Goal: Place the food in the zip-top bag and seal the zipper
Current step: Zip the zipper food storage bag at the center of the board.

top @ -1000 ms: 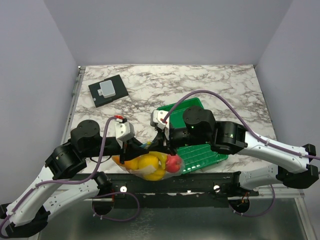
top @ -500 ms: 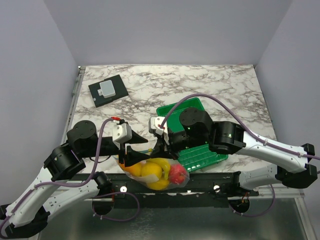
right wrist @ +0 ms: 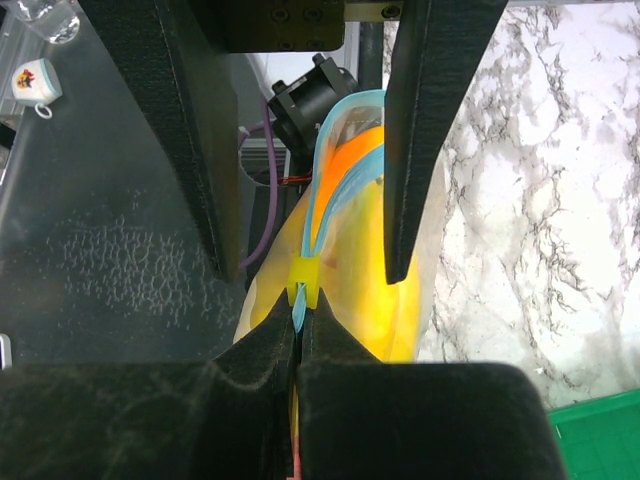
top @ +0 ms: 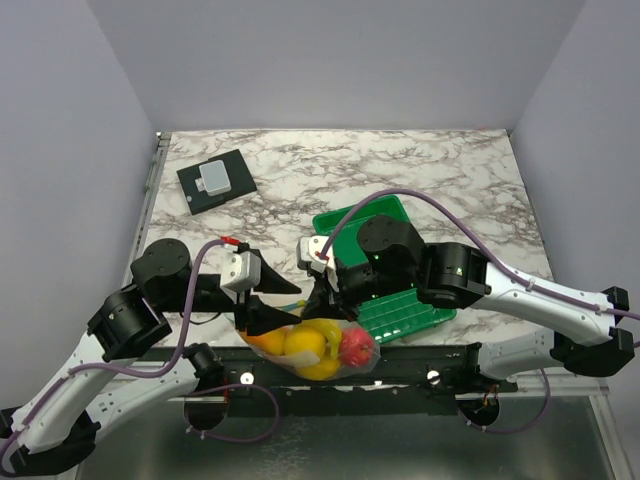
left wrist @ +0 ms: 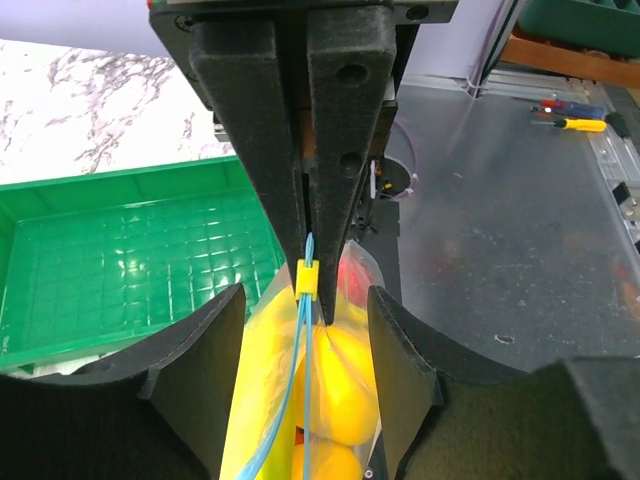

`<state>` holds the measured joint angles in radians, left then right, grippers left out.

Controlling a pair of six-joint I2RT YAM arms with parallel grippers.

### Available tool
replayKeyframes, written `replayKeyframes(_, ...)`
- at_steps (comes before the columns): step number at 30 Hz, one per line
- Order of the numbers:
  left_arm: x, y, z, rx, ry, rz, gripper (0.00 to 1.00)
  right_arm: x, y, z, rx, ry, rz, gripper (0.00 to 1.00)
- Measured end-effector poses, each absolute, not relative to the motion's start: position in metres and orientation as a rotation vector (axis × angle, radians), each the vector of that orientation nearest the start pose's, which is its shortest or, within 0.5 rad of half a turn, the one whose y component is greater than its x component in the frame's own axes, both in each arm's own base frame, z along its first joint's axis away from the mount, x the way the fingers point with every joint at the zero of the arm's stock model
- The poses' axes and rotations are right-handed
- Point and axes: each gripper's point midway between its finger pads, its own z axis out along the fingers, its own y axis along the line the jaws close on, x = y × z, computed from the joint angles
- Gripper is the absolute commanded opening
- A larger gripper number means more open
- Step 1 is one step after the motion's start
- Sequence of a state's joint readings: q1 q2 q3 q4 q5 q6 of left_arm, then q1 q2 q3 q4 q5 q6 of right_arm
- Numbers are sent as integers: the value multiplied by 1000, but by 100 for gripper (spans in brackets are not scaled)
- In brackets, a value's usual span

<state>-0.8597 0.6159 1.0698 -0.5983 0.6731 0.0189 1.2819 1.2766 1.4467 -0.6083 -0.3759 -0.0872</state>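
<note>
- At the near edge of the table point(top: 400, 180), the zip-top bag point(top: 366, 342) hangs over the rim with the food point(top: 300, 342) inside it.
- Its top edge is hidden in the overhead view under the two black grippers that meet above it.
- Food count is uncertain. One red apple point(top: 352, 346) shows at the right and one orange patch point(top: 262, 340) at the left. The yellow mass between them is made up of separate pieces.
- One zipper point(right wrist: 330, 190) runs along the mouth, carrying one yellow slider point(left wrist: 306, 280).
- Beyond the slider, the right wrist view shows the two blue strips standing apart, with orange showing between them. On the other side of the slider the strip is buried in the pads.
- Right gripper point(right wrist: 300, 335): jaws pressed together on the zipper, just by the slider.
- Left gripper point(left wrist: 305, 305): jaws spread wide, one finger on each side of the bag. Neither finger visibly presses it.
- One green slatted tray point(top: 405, 312) lies on the table beside the bag. The right arm covers much of it, so its far half is hard to read.
- One dark square plate point(top: 215, 182) with a grey block on it sits far left, well apart from everything else.
- Two arms in all, both reaching to the same spot.
</note>
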Motion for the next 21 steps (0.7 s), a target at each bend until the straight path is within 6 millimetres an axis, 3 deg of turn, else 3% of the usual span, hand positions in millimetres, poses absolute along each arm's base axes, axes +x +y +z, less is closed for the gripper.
replayKeyframes(15, 45, -229, 354, 1258, 1363, -1223, 32, 48, 377, 326, -1564, 1508, 1105, 1)
replayKeyframes(21, 45, -229, 354, 1254, 1365, -1225, 20, 48, 377, 325, -1565, 1508, 1105, 1)
